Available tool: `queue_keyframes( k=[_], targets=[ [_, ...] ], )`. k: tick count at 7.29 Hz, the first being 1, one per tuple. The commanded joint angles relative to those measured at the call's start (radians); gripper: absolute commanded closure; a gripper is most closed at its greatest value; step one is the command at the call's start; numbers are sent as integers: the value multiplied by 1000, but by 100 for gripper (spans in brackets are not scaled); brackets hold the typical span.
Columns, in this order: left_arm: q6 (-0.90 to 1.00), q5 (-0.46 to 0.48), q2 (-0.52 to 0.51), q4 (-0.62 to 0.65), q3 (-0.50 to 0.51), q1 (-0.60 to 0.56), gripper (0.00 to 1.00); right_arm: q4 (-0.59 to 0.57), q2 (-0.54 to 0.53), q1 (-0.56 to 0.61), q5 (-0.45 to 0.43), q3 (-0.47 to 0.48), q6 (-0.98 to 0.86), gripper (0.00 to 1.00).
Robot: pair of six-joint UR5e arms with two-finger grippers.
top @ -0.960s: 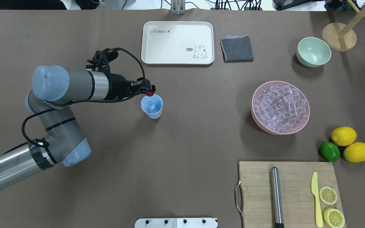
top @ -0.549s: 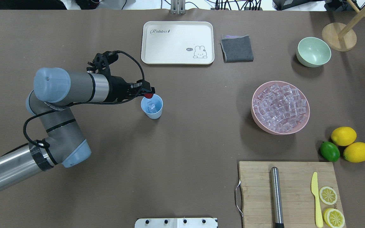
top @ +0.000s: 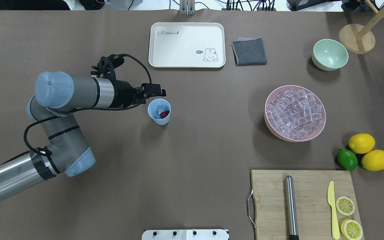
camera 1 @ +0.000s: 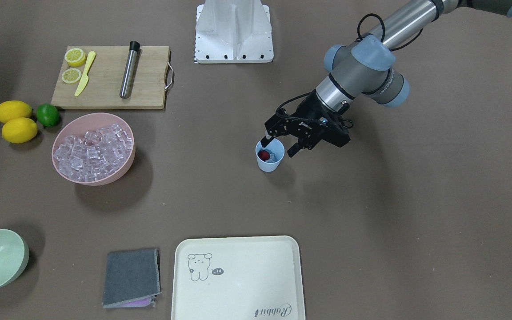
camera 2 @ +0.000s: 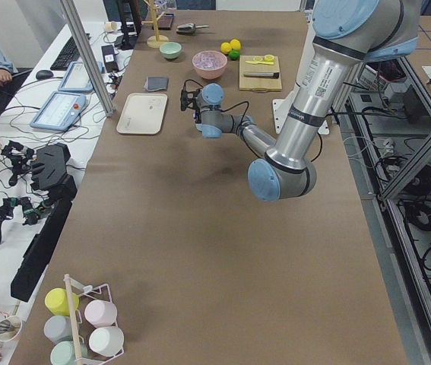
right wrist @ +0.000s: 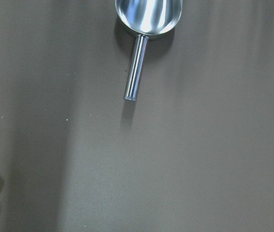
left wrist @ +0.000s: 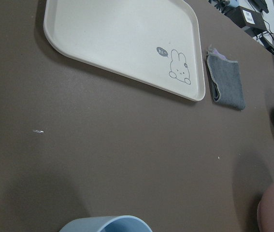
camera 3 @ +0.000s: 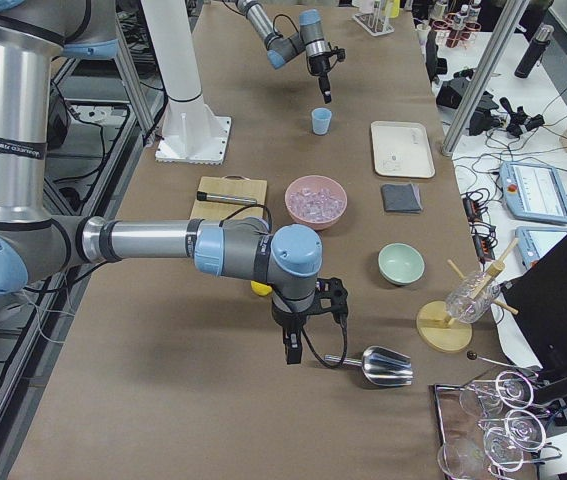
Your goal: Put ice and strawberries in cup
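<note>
The left arm (top: 62,133) comes in low from the edge of the table, bends sharply at the elbow, and its wrist runs nearly level toward the cup (top: 161,121). The left gripper (camera 1: 276,148) tilts down at the cup's mouth. Its fingers (camera 1: 292,150) are spread wide with nothing between them, one tip over the rim on the robot's side and the other just outside the cup.

The cup stands upright on the table, long axis vertical and mouth up. Inside it a clear cube of ice (top: 159,109) sits against the wall nearest the arm. The strawberry (top: 165,114) lies beside that cube on the side of the cup away from the arm. It is too small to tell which way its tip points.

Well to the right of the cup, a pink bowl (top: 276,132) holds a heap of more ice cubes (top: 293,111).

Far past the bowl from the cup, the right gripper (camera 3: 289,352) hangs pointing down at the table, just beside the handle of a metal scoop (camera 3: 378,366). Its fingers are spread wide.
</note>
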Motion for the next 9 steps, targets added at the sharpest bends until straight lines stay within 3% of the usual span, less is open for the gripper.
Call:
queue_keyframes(
  k=[1,2,4,6,8,9],
  targets=[
    [0,0,19,3,-16,-16,2,0,-6,0,1,1,-2,0],
    [6,-21,54,8,-30,-52,2,24,-15,0,3,-2,-6,0],
    [302,-283,152,15,-29,-240,2,156,-46,0,3,-41,-3,0],
    [560,-432,252,78,-22,-422,2,173,-52,0,33,-51,14,0],
    [960,-593,283,308,-25,-632,2,178,-52,0,35,-37,153,1],
    [1173,-601,303,431,-30,-700,1,178,-52,0,35,-37,153,1]
  ],
)
